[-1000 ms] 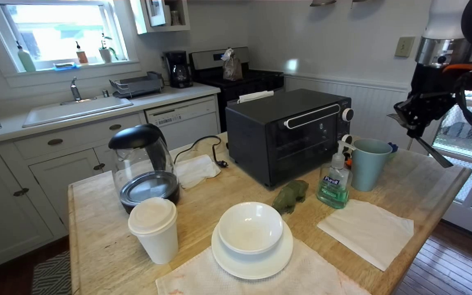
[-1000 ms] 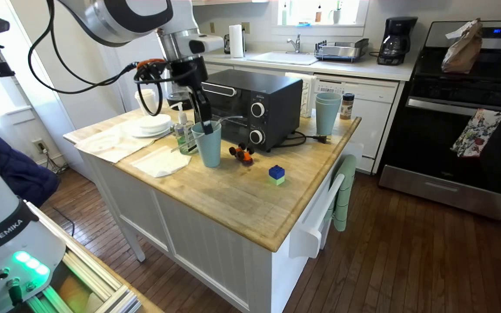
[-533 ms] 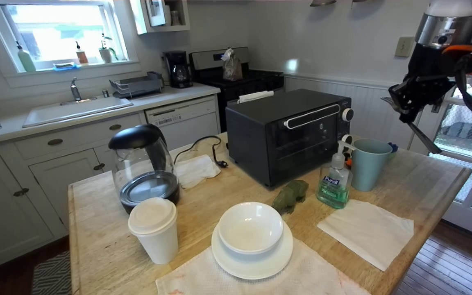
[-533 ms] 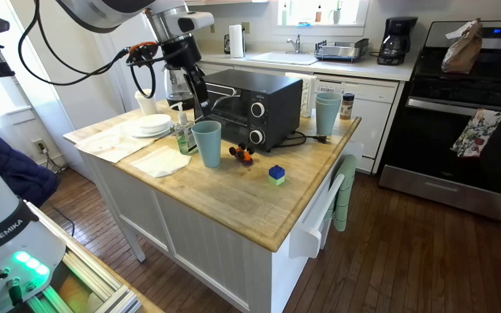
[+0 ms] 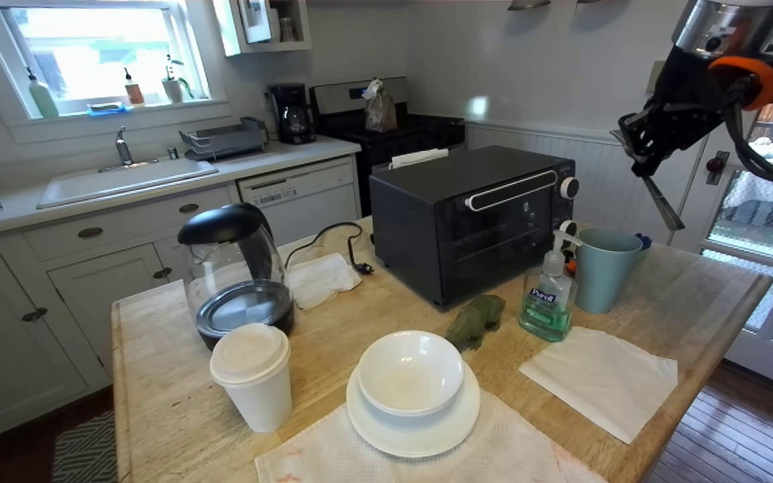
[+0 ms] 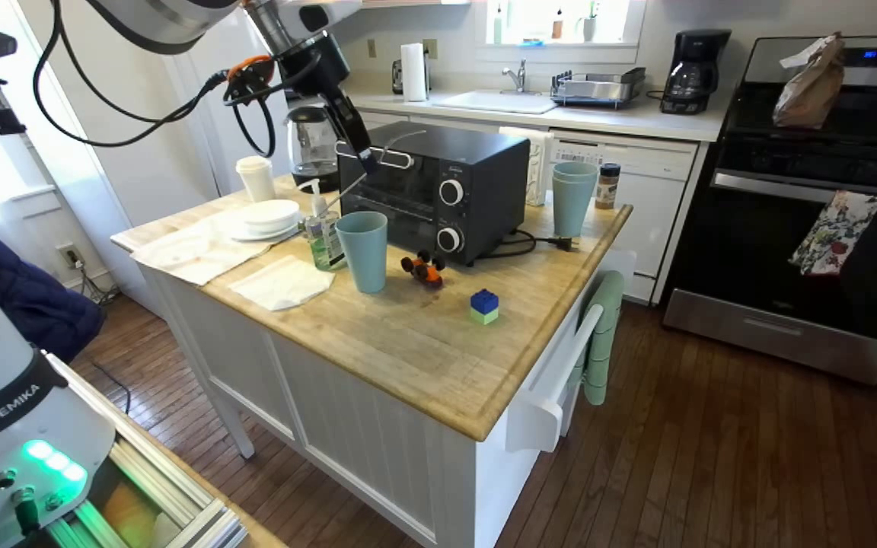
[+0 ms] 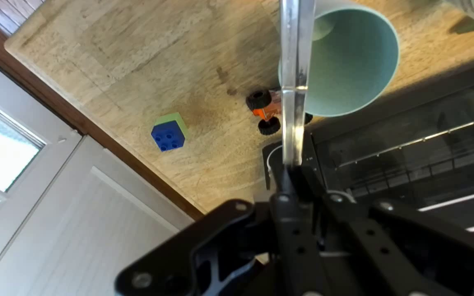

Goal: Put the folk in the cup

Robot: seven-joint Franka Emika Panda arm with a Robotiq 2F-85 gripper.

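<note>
The plain teal cup (image 5: 604,276) stands upright on the wooden table beside the sanitizer bottle; it also shows in an exterior view (image 6: 368,257) and in the wrist view (image 7: 350,61), open mouth up, with no fork in it. My gripper (image 6: 369,164) is shut on the fork (image 6: 346,191) and holds it slanted in the air, above the cup's rim. In an exterior view the gripper (image 5: 643,168) is up and to the right of the cup, the fork (image 5: 663,203) pointing down right. In the wrist view the fork (image 7: 296,82) crosses the cup's left rim.
A Purell bottle (image 5: 547,302) touches or nearly touches the cup. A black toaster oven (image 6: 438,148) stands close behind. An orange toy car (image 6: 425,271) and a blue-green block (image 6: 484,306) lie near the cup. Stacked teal cups (image 6: 573,199) stand at the table's far corner.
My gripper has risen with the fork, away from the cup's rim. In an exterior view it has also shifted left. The cup has not moved.
</note>
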